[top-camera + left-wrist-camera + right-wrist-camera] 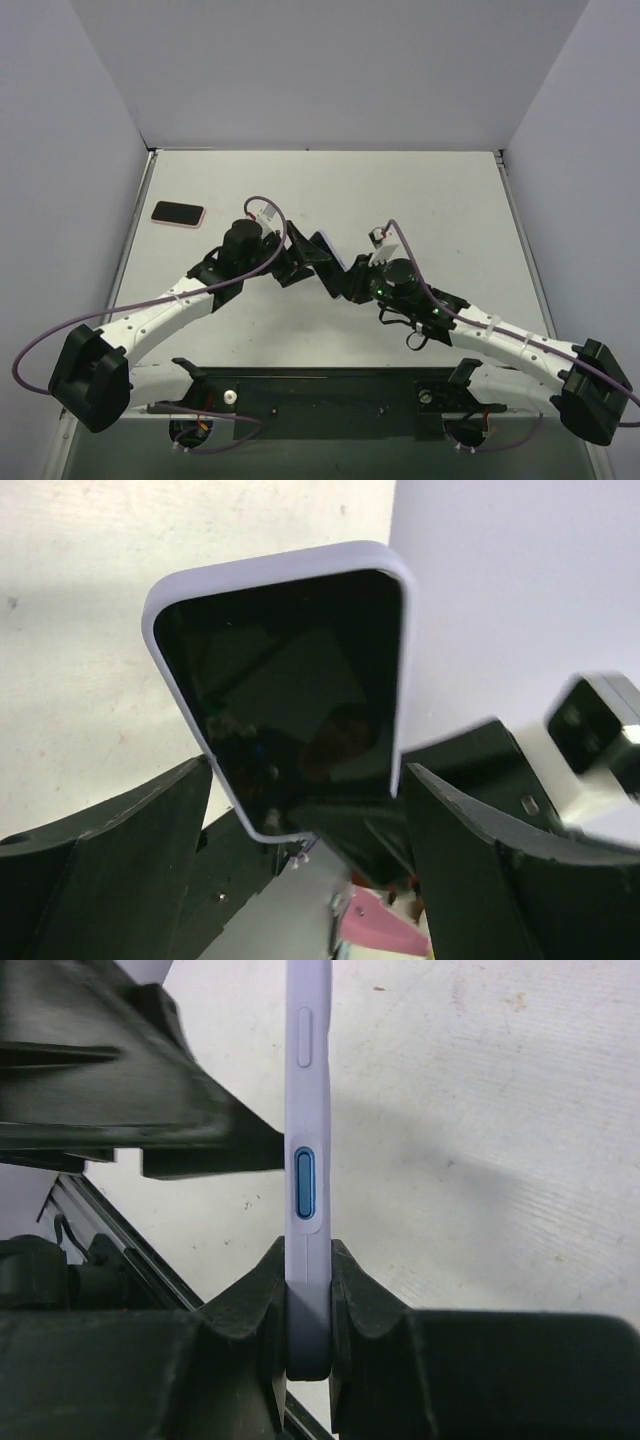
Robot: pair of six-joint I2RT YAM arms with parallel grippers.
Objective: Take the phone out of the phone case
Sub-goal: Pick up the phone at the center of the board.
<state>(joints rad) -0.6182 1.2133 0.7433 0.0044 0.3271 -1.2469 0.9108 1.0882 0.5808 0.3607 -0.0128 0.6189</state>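
The phone (290, 690), with a black screen in a lavender case (305, 1080), is held up above the table between both arms. It shows dark in the top view (326, 262). My right gripper (307, 1260) is shut on the case's lower end, one finger on each flat face, and sits to the phone's right in the top view (352, 282). My left gripper (305, 770) straddles the phone's width, with a finger (180, 820) at each long edge, and is opening. It reaches in from the left (298, 262).
A second phone in a pink case (178, 213) lies flat at the table's far left. White walls stand on three sides. A black rail (330, 385) runs along the near edge between the arm bases.
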